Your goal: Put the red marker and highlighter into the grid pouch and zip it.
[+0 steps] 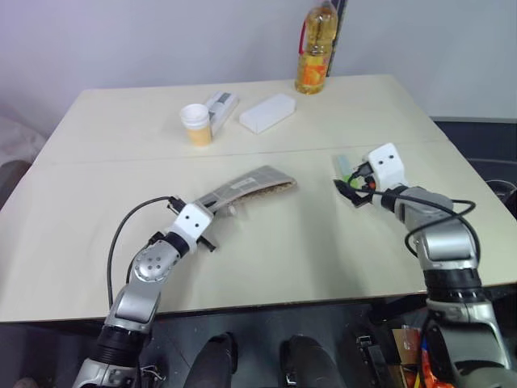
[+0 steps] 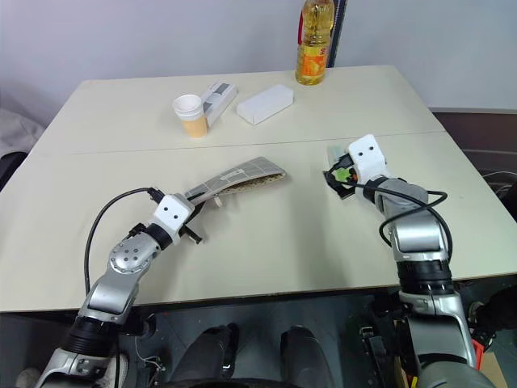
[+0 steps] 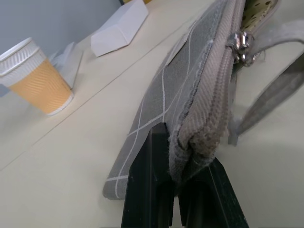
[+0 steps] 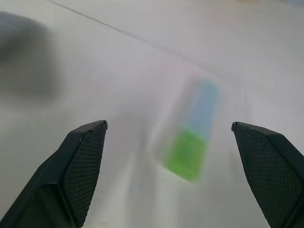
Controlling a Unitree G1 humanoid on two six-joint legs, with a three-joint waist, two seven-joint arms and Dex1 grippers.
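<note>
Grey grid pouch (image 1: pixel 246 187) clamped by left gripper (image 3: pixel 175 190); right gripper (image 4: pixel 168 142) spread over highlighter (image 4: pixel 192 137)

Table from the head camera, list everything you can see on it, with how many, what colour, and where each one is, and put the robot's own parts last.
table: one, pale beige, under everything.
grid pouch: one, grey with white lines, centre, mouth open, near end pinched.
highlighter: one, pale with a green end, right side, lying between the open fingers.
paper cup: one, orange and white, far left of centre.
white box: one, white, far centre.
small carton: one, white and grey, behind the cup.
oil bottle: one, yellow, far edge.
left gripper: black, shut on the pouch.
right gripper: black, open, around the highlighter.
</note>
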